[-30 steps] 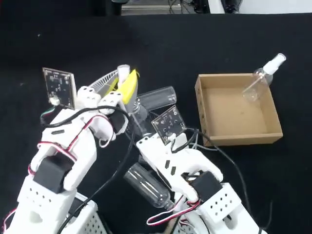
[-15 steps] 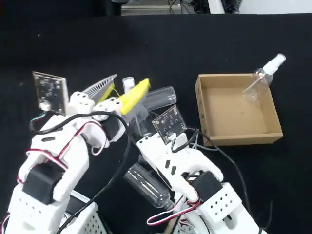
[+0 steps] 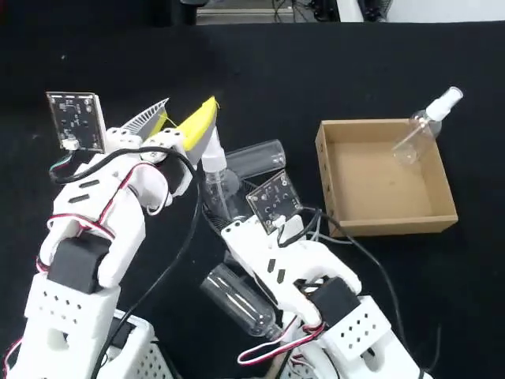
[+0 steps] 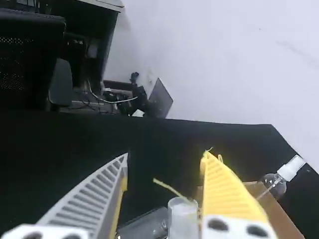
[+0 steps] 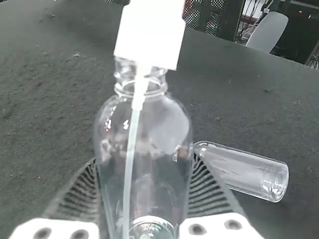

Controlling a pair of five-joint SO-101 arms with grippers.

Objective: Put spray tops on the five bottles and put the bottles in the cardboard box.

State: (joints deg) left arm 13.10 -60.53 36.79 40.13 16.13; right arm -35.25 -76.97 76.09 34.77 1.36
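**A:** What is the right tool gripping?

**B:** The right tool (image 5: 144, 191) is clamping a bottle (image 5: 142, 144) upright near the middle of the counter (image 3: 316, 71). Its ribbed fingers are pressing on both sides of the clear body.

**A:** And where is the spray top sitting?

**B:** The spray top (image 5: 149, 32) is resting on that bottle's neck. The threads are showing beneath it and its tube is hanging down inside.

**A:** How is the left tool standing?

**B:** The left tool (image 3: 180, 118) is hovering just beside the spray top, spread wide and holding nothing. In its own wrist view the top is showing between the grey finger (image 4: 94, 194) and the yellow finger (image 4: 224, 189), closer to the yellow one. I cannot tell whether they are touching.

**A:** Where are the other bottles lying?

**B:** A second bottle (image 3: 256, 158), uncapped, is lying on its side just behind the held one. A third bottle (image 3: 237, 300) is lying on the counter beside the right arm.

**A:** And the box?

**B:** The box (image 3: 387, 225) is standing off to the right, well apart from both tools. A capped bottle (image 3: 418, 134) is leaning in its far right corner, its spray head poking out over the rim.
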